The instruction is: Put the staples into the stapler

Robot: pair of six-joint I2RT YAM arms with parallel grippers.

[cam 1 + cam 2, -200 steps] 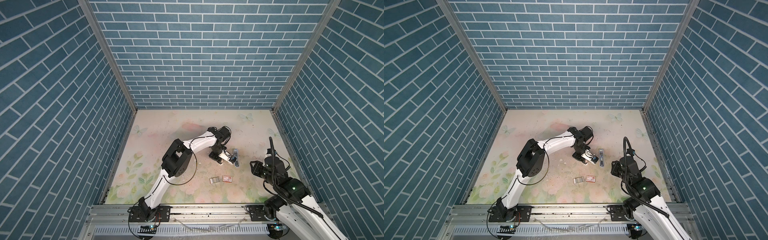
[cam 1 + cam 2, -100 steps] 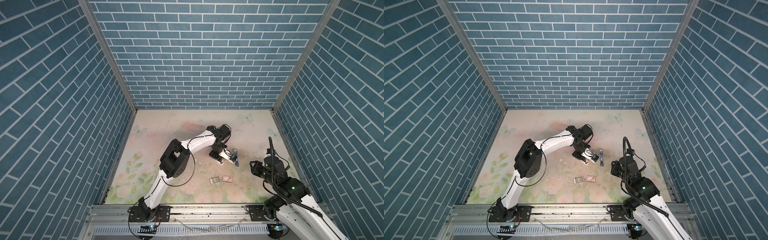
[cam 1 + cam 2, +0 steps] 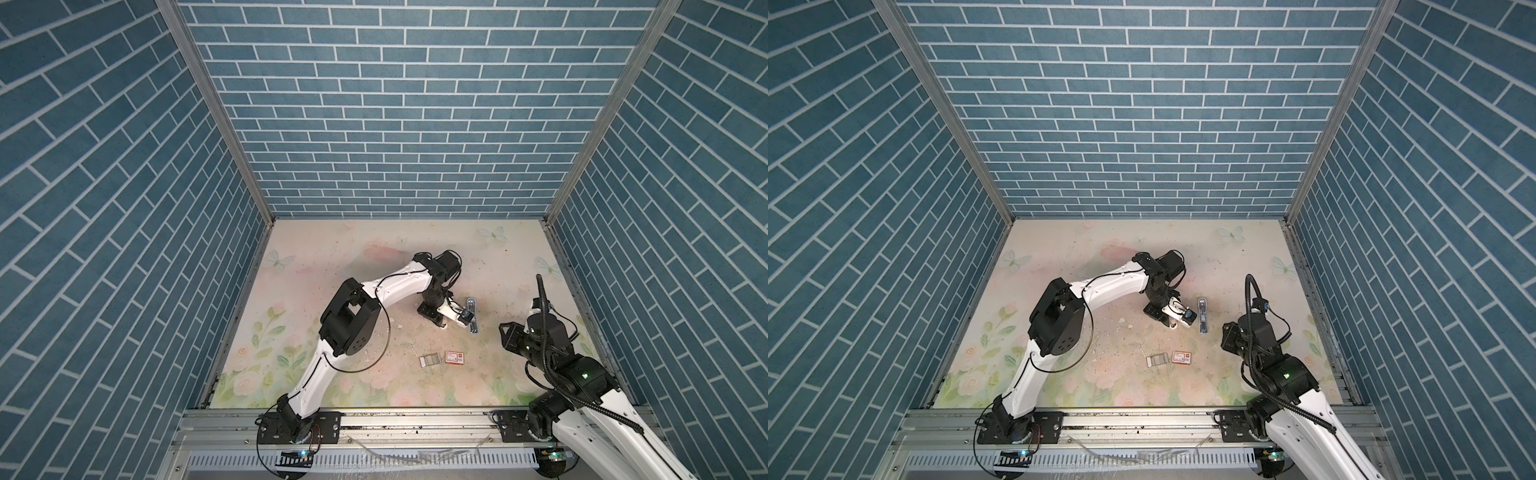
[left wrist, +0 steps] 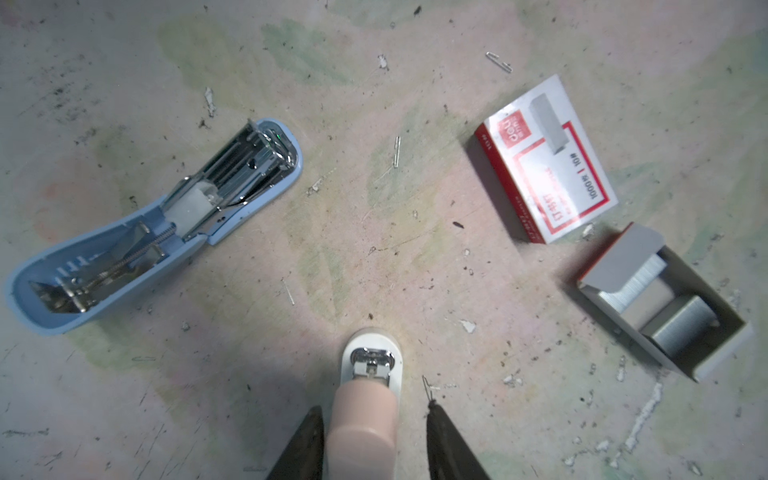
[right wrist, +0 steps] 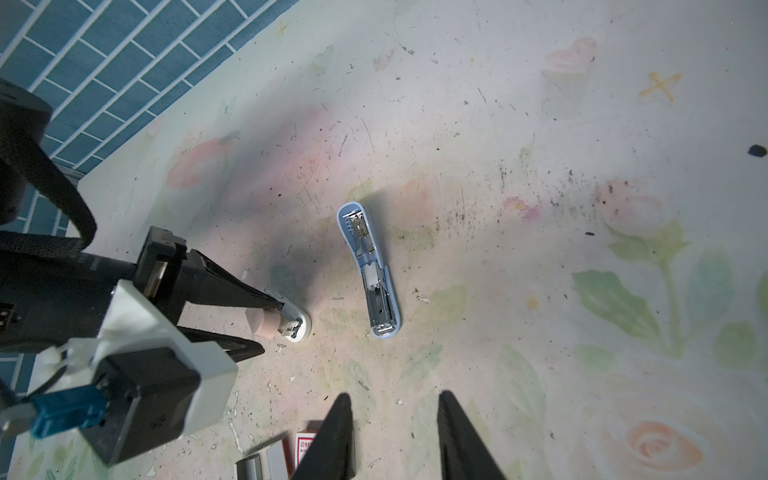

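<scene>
Nearest: staples point(image 4: 677, 328) sit in the open tray point(image 4: 627, 253), box point(image 4: 548, 162) just beside it, low centre in both top views, untouched. Then right gripper point(image 5: 395, 397) hangs right of them, jaws partly apart, empty. Higher in frame, left gripper point(image 4: 374, 407) straddles the pink stapler point(image 5: 266, 326): one finger on it, the other clear, so no real clamp. Last, blue stapler point(image 4: 166, 220) lies just right of that, flipped open, magazine bare. My read: blue is the one ready to load. Leave pink down, pinch one strip by its long sides, keep it level, slide it along the rail.
</scene>
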